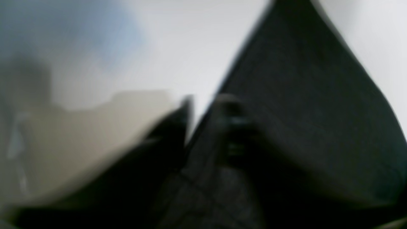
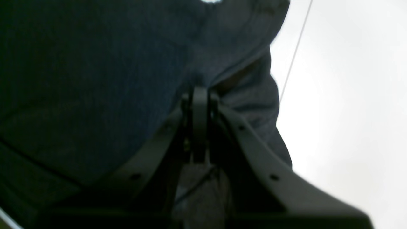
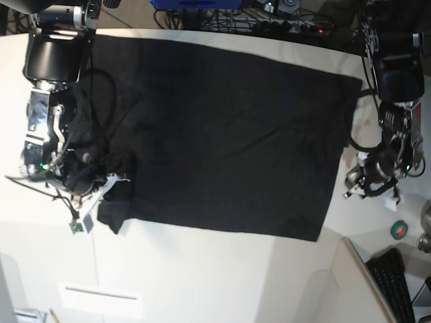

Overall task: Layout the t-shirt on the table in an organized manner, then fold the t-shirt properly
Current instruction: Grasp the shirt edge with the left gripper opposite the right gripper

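The black t-shirt [image 3: 229, 134] lies spread nearly flat on the off-white table [image 3: 202, 282]. Its lower left corner is bunched. My right gripper [image 3: 106, 187], on the base view's left, is at that bunched corner. In the right wrist view it [image 2: 199, 95] is shut on the dark fabric [image 2: 95, 79], with the table and its seam [image 2: 349, 95] to the right. My left gripper [image 3: 357, 180] sits just off the shirt's right edge. The left wrist view is blurred: its gripper [image 1: 206, 108] shows a light gap between the fingers, with fabric [image 1: 302, 111] behind the right one.
A black keyboard [image 3: 392, 282] and a green tape roll [image 3: 399, 230] lie at the bottom right corner. Cables and a blue object [image 3: 195, 3] run along the far edge. A small white part sits at the end of the right arm.
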Robot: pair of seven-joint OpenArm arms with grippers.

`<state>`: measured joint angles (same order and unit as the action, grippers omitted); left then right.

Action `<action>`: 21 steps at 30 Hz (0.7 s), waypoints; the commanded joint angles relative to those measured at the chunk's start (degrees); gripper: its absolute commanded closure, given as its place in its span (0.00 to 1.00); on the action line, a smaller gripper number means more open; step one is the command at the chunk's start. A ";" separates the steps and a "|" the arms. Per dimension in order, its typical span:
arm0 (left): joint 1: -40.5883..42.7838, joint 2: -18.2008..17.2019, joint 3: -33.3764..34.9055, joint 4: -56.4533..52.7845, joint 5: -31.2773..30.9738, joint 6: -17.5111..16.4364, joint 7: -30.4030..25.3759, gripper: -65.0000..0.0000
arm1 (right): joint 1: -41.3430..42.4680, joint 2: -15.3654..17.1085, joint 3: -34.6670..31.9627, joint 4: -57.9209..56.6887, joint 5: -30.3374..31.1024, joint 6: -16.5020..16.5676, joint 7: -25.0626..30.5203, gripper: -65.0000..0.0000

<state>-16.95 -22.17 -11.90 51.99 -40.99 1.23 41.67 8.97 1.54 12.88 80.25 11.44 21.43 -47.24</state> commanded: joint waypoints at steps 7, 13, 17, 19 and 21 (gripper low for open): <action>-10.52 -0.46 12.74 -16.16 -0.11 -0.14 -10.24 0.31 | 0.65 0.53 0.26 1.29 0.38 -0.02 1.13 1.00; -13.16 -0.20 18.01 -22.40 -0.19 -0.14 -11.21 0.32 | 0.57 0.53 0.43 1.29 0.38 -0.02 1.13 1.00; -12.46 0.42 18.19 -22.40 -0.19 -0.14 -11.12 0.61 | 0.57 0.53 0.43 1.29 0.38 -0.02 1.40 1.00; -12.02 0.50 18.19 -22.32 -0.19 -0.14 -11.03 0.76 | 0.57 0.53 0.43 1.29 0.38 -0.02 1.40 1.00; -11.93 0.94 18.19 -22.32 -0.19 -0.14 -11.03 0.86 | 0.57 0.53 0.43 1.29 0.38 -0.02 1.40 1.00</action>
<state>-28.36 -21.37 6.22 29.45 -40.80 1.34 28.62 8.34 1.72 13.17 80.42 11.40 21.30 -47.16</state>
